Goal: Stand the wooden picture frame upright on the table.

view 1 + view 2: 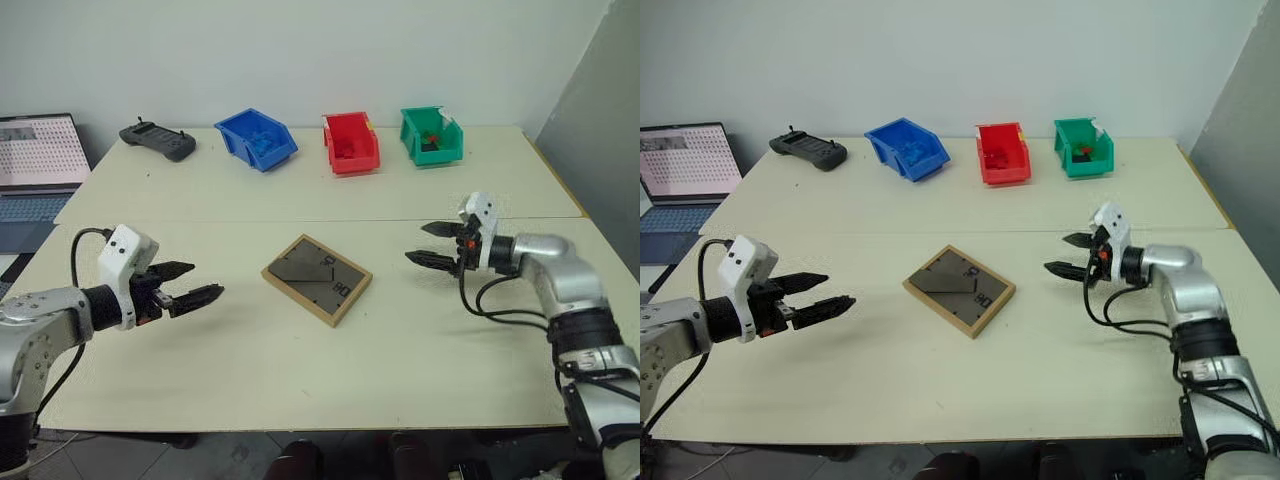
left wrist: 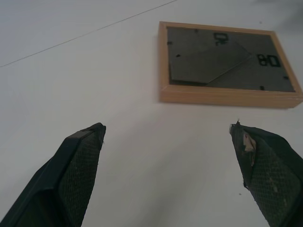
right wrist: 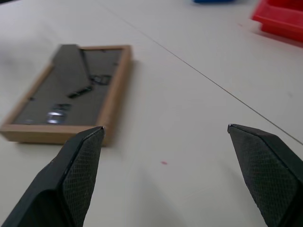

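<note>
The wooden picture frame lies flat, back side up, in the middle of the table. Its dark back panel carries a folded easel leg inside a light wood border. To the frame's left, my left gripper hovers open and apart from it, pointing toward it. On the frame's right, my right gripper is open too, clear of the frame with bare table between. In the wrist views the frame lies beyond each pair of spread fingers, and nothing sits between them.
A blue bin, a red bin and a green bin stand in a row at the table's far side. A black handheld controller lies at the far left. A laptop sits off the table's left edge.
</note>
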`<state>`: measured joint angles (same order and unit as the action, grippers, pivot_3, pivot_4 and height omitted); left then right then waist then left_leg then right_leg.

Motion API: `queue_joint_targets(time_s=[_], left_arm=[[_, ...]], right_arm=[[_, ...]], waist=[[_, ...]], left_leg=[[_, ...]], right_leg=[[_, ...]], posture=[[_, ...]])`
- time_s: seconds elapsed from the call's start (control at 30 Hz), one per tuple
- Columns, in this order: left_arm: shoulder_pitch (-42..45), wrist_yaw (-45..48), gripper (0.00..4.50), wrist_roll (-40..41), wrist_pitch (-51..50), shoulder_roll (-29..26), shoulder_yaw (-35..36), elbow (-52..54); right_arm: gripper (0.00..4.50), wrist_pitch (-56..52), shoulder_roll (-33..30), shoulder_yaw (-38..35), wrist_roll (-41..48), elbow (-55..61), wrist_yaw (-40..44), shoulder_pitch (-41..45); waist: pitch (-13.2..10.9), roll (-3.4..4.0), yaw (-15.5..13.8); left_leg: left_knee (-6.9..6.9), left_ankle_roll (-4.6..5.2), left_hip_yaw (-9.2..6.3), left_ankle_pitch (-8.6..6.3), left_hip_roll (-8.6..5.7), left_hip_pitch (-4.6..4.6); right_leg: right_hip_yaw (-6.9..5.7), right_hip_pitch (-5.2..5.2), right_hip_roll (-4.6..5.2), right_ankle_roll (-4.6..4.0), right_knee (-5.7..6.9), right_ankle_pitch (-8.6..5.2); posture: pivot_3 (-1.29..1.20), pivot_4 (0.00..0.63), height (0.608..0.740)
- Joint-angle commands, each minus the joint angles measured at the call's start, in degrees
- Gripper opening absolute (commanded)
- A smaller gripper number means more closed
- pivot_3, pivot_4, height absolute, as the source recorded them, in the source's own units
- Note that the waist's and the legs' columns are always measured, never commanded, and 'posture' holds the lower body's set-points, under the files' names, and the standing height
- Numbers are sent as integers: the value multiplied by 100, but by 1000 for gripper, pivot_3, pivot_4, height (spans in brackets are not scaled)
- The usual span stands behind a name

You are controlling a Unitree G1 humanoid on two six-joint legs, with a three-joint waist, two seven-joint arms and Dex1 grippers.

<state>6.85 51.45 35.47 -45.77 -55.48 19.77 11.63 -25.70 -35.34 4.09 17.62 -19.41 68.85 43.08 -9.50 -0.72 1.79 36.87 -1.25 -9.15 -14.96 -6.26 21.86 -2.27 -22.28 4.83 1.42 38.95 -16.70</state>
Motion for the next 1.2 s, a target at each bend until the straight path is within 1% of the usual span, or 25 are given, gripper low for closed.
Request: queue_joint_targets(time_s=[0.03,0.1,0.23,0.27,0.33,0.37,0.5,0.53,0.57,0.6,0.7,0.73,0.77,0.83,0.87,0.93,1.03,1.2], left_arm=[[206,-71,4500,-200,261,-58,-33,32],[248,-232,4500,-270,286,41,-55,49],[280,-574,4500,-364,421,342,-11,43],[273,-613,4500,-421,510,406,-39,34],[340,-774,4140,-563,705,615,-128,-85],[388,-862,4028,-657,815,739,-222,-143],[692,-1312,3090,-1133,1145,1238,-673,-485],[720,-1337,2922,-1207,1204,1335,-796,-506],[723,-1348,2614,-1270,1264,1427,-910,-518],[736,-1365,2435,-1343,1318,1499,-1006,-540],[786,-1550,1699,-1603,1549,1841,-1332,-706],[804,-1582,1424,-1684,1613,1940,-1444,-748],[826,-1596,1250,-1750,1665,2006,-1540,-774],[869,-1546,821,-1827,1713,2094,-1683,-782],[895,-1529,528,-1868,1739,2116,-1732,-808],[958,-1519,40,-1942,1789,2179,-1830,-924],[1097,-1505,12,-2071,1865,2314,-2012,-1135],[1628,-1494,12,-2241,2030,2698,-2261,-1664]], right_arm=[[4413,64,-78,203,-36,72,388,196],[4413,270,-28,242,-178,-119,341,257],[4413,803,189,249,-489,-575,-84,383],[4246,900,253,269,-539,-695,-112,433],[3893,1326,403,366,-782,-1115,-243,587],[3653,1593,507,403,-935,-1388,-422,688],[2666,2119,995,437,-1315,-2170,-1119,990],[2474,2170,1119,451,-1357,-2278,-1203,1011],[2130,2234,1232,482,-1425,-2373,-1310,1020],[1929,2337,1310,519,-1517,-2477,-1416,1037],[1123,2722,1535,681,-1772,-2748,-1635,985],[805,2817,1600,717,-1839,-2798,-1712,939],[636,2867,1649,744,-1887,-2803,-1761,890],[159,2839,1763,798,-1902,-2600,-1728,731],[0,2813,1798,816,-1897,-2496,-1687,669],[0,2768,1850,867,-1885,-2230,-1639,508],[0,2531,1889,901,-1823,-1734,-1572,243],[0,1856,1802,1036,-1646,-511,-1239,-291]], waist=[[0,0,-8],[-1,-2,-14],[-1,-1,-10],[-2,-3,0],[-3,-3,10],[-2,-3,10],[-2,-5,-9],[-1,-5,-9],[-1,-7,-9],[0,-7,-7],[0,-7,-3],[0,-7,-2],[0,-7,-2],[0,-7,-1],[0,-8,-1],[0,-7,1],[0,-7,-2],[1,-9,-28]], left_leg=[[0,-1,0,0,-1,0],[1,-2,0,1,-1,3],[3,-10,2,6,-3,3],[3,-12,4,7,-3,3],[2,-13,5,7,-2,2],[2,-13,7,7,-2,1],[6,-15,9,8,-3,2],[6,-15,8,9,-3,2],[7,-15,9,9,-3,2],[8,-15,9,9,-3,3],[7,-15,12,8,-4,5],[8,-15,12,8,-5,3],[7,-15,11,9,-4,4],[8,-15,12,9,-5,2],[9,-15,12,9,-5,1],[9,-15,11,9,-4,1],[11,-16,10,9,-5,1],[14,-15,8,9,-7,2]], right_leg=[[0,0,0,0,0,0],[0,-1,1,0,0,0],[1,-2,4,1,0,1],[3,-3,4,1,1,1],[3,-5,3,1,2,1],[4,-5,3,0,3,1],[4,-4,3,1,5,4],[4,-4,3,2,4,4],[5,-3,3,2,5,4],[4,-4,3,2,4,5],[8,-5,3,2,2,5],[8,-5,3,2,3,5],[8,-7,3,2,2,5],[9,-6,2,3,5,6],[9,-6,2,3,7,6],[9,-6,1,3,9,6],[9,-6,1,4,11,6],[8,-5,1,8,10,8]], posture=[[0,150,740],[0,150,740],[0,150,740],[0,150,740],[0,150,740],[0,150,740],[0,150,740],[0,150,740],[0,150,740],[0,150,740],[0,150,740],[0,150,740],[0,150,740],[0,150,740],[0,150,740],[0,150,740],[0,150,740],[0,150,740]])
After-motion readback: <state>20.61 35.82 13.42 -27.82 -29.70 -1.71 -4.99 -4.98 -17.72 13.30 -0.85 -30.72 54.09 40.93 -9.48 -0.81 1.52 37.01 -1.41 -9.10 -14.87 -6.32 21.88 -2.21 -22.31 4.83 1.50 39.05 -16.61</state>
